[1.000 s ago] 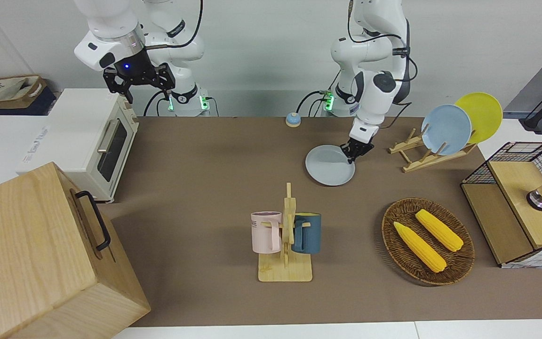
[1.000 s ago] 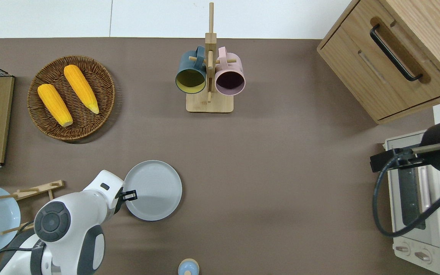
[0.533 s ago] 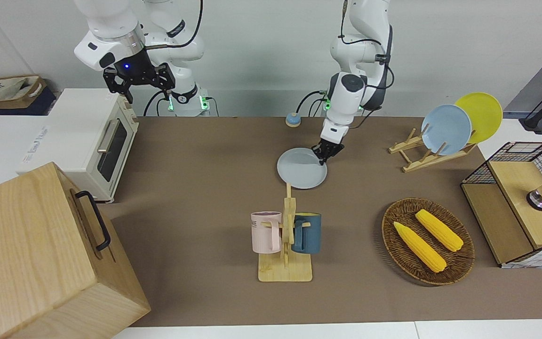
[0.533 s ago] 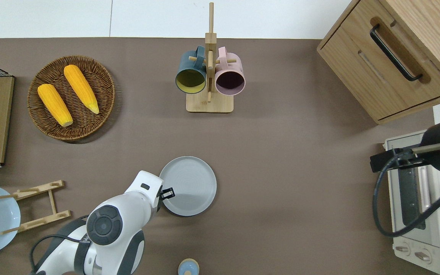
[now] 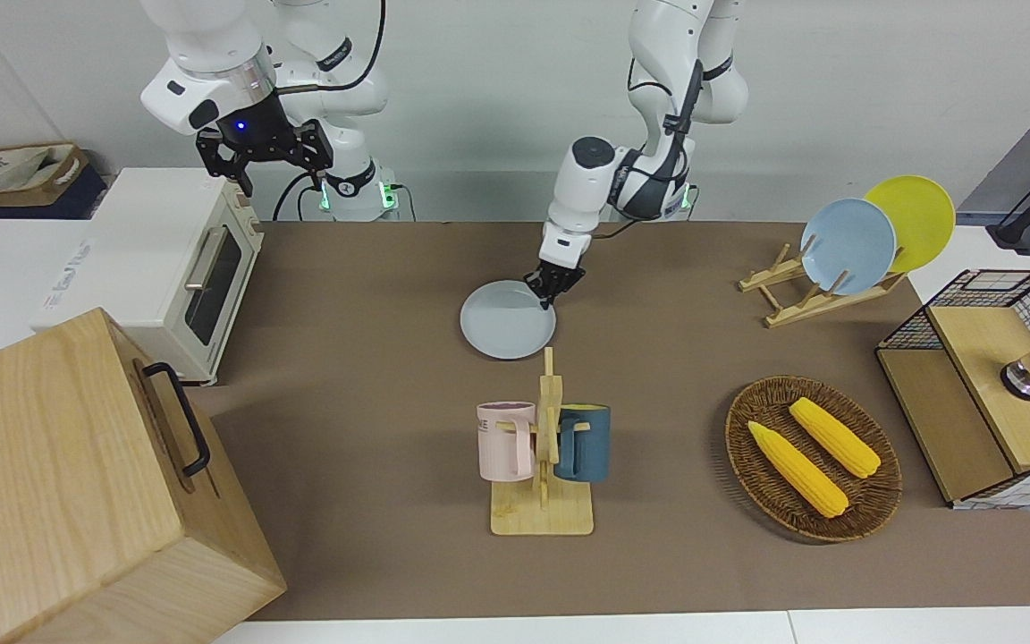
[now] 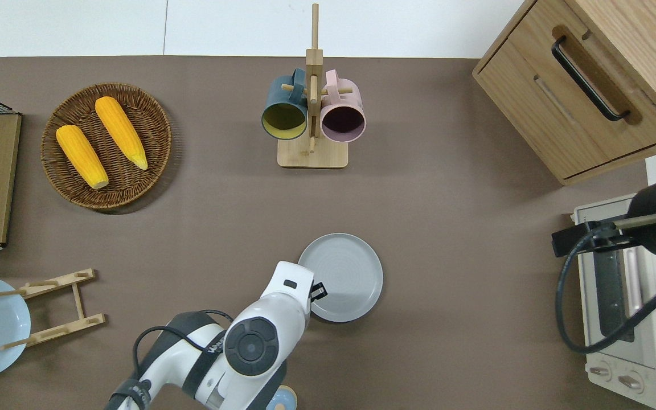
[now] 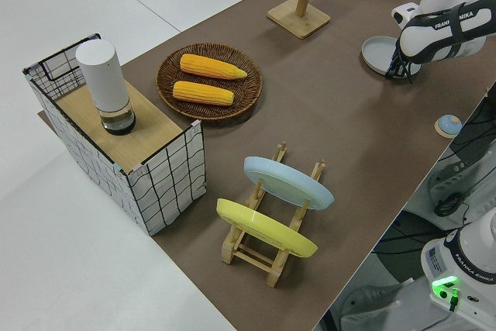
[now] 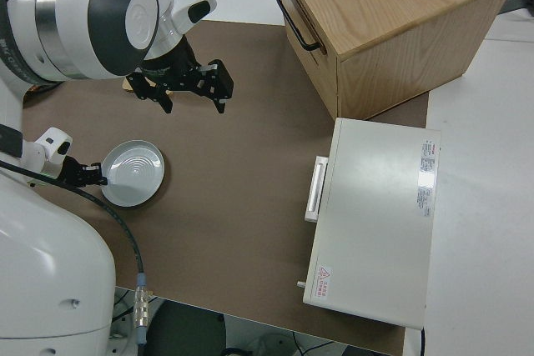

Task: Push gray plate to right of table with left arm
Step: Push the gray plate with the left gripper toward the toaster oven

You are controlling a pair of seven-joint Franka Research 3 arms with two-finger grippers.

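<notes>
The gray plate [image 5: 508, 319] lies flat on the brown table [image 5: 345, 295], nearer to the robots than the mug stand; it also shows in the overhead view [image 6: 346, 273], the left side view [image 7: 384, 53] and the right side view [image 8: 133, 172]. My left gripper [image 5: 548, 293] is down at table height, shut and empty, its tips against the plate's rim on the side toward the left arm's end; it also shows in the overhead view [image 6: 318, 291]. My right gripper [image 5: 263, 165] is open and empty; that arm is parked.
A mug stand [image 5: 544, 456] holds a pink and a dark blue mug. A toaster oven [image 5: 184, 268] and a wooden cabinet [image 5: 77, 483] stand at the right arm's end. A corn basket [image 5: 812, 458], a plate rack [image 5: 823, 277] and a wire crate [image 5: 989, 385] stand at the left arm's end.
My left gripper has swept toward the right arm's end, sliding the gray plate with it from near the plate rack to about mid-table. The right arm has not moved.
</notes>
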